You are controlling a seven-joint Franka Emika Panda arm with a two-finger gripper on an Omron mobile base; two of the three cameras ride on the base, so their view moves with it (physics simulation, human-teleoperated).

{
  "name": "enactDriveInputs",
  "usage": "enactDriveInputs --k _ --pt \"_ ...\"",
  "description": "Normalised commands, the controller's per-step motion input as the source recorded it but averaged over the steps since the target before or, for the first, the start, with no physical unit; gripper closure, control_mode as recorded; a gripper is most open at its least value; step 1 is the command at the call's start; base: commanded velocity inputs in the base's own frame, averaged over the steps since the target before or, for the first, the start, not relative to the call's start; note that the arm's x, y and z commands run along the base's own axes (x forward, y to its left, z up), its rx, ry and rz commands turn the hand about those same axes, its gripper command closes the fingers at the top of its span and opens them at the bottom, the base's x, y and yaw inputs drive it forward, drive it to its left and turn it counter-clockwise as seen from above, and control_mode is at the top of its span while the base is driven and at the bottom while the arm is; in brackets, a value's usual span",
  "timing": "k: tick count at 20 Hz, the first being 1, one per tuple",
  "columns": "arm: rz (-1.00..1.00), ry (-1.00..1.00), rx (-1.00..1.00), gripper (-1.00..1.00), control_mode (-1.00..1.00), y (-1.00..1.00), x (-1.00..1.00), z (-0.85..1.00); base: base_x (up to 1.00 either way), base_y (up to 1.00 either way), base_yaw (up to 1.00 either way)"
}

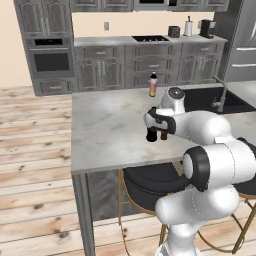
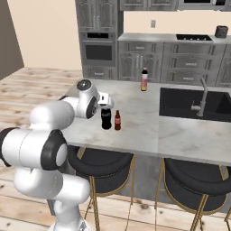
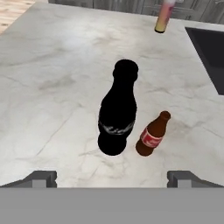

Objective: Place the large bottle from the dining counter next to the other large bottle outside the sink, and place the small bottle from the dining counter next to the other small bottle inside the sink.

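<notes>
The large bottle (image 3: 117, 109), near-black with a dark label band, stands upright on the dining counter (image 3: 57, 87). The small bottle (image 3: 152, 135), brown with a red label, stands just to its right, apart from it. My gripper (image 3: 113, 178) hovers above and just short of the pair, open, with nothing between its fingers. From the right base view the hand sits right above the large bottle (image 2: 106, 118) and the small bottle (image 2: 117, 121). The other large bottle (image 2: 144, 80), pale orange-pink, stands at the far counter edge left of the sink (image 2: 180, 103). The other small bottle is hidden.
A silver gooseneck faucet (image 2: 201, 97) rises at the sink's near side. Black stools (image 2: 101, 164) with gold legs stand under the counter's near edge. Grey cabinets and a wall oven (image 2: 98, 52) line the far wall across a wooden floor.
</notes>
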Motion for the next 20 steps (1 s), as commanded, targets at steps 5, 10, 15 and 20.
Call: enactDriveInputs --k 5,10,15,20 --pt "0.0 0.0 0.0 -1.0 -1.0 0.0 0.25 -0.15 0.0 0.0 0.0" --pt "0.0 0.0 0.0 -1.0 -1.0 -0.03 0.25 -0.13 0.0 0.0 0.0" --pt "0.0 0.0 0.0 -1.0 -1.0 -0.02 0.24 -0.12 0.0 0.0 0.0" --pt "0.0 0.0 0.0 -1.0 -1.0 0.0 0.23 -0.13 0.0 0.0 0.0"
